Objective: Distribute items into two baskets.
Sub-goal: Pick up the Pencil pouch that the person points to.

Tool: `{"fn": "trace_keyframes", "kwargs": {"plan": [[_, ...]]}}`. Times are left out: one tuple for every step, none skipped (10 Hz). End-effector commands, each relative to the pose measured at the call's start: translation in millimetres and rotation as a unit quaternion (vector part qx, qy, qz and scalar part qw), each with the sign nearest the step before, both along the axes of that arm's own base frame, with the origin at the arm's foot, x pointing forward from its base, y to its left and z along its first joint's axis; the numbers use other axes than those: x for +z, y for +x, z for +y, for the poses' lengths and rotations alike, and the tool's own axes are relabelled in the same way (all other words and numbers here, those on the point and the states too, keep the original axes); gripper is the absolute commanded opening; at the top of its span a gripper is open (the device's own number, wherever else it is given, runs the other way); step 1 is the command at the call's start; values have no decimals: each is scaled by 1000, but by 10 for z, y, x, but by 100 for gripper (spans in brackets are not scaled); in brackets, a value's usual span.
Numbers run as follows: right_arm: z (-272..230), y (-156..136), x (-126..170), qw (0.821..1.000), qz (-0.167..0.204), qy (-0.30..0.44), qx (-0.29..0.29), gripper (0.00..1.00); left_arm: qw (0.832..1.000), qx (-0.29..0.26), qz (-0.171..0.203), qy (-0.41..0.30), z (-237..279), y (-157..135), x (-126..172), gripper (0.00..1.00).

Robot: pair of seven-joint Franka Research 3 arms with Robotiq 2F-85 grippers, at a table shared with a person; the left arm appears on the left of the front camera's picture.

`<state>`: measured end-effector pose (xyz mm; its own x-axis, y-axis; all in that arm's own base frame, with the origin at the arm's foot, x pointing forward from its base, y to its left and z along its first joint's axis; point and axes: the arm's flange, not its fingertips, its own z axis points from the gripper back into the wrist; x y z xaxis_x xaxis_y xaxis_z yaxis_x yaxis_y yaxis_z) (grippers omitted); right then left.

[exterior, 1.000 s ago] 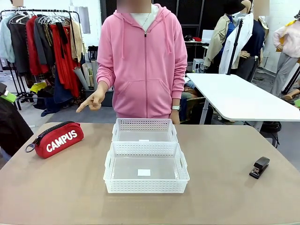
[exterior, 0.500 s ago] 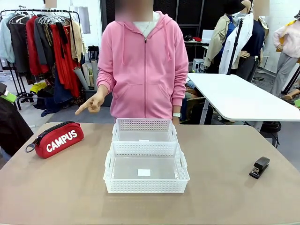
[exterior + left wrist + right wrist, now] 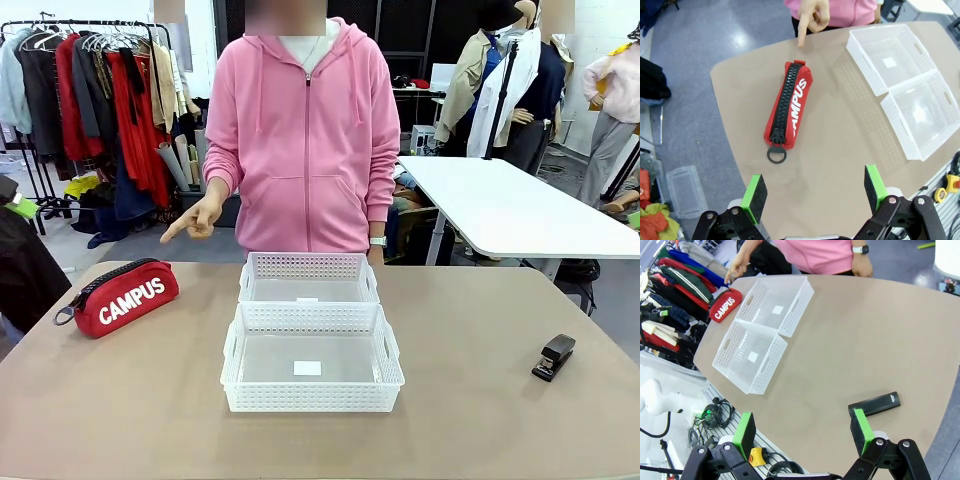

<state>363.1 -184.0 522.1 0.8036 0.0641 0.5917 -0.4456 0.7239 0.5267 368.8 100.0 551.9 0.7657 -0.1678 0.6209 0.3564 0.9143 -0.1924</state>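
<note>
The left gripper (image 3: 814,192) and right gripper (image 3: 802,431) hang with jaws open; a person's hand (image 3: 195,218) points toward the pouch (image 3: 125,297).

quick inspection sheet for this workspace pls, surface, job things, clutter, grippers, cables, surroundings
surface: tan table, flat, no spills
job's things: red pouch at robot's left; black stapler at its right; near basket and far basket mid-table, end to end, no item in either
clutter: nothing seen
grippers: left gripper short of the pouch, jaws open; right gripper short of the stapler, jaws open; both hold nothing
cables: black cables coiled below the table edge
surroundings: person at far side, hand pointing toward the pouch; clothes rack; white table
</note>
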Motion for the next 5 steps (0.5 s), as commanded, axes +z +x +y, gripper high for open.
{"fn": "trace_keyframes", "kwargs": {"plan": [[-4,0,7,1000,-3,-1,-1,100,999,-7,8,36,-95,342,28,100],[-4,0,7,1000,-3,-1,-1,100,998,-19,12,58,-146,510,35,100],[-4,0,7,1000,-3,-1,-1,100,996,-24,22,82,-203,693,24,100],[-4,0,7,1000,-3,-1,-1,100,994,-36,41,99,-275,891,-12,100],[-4,0,7,1000,-3,-1,-1,100,990,-44,62,119,-330,1121,-57,100]]}}
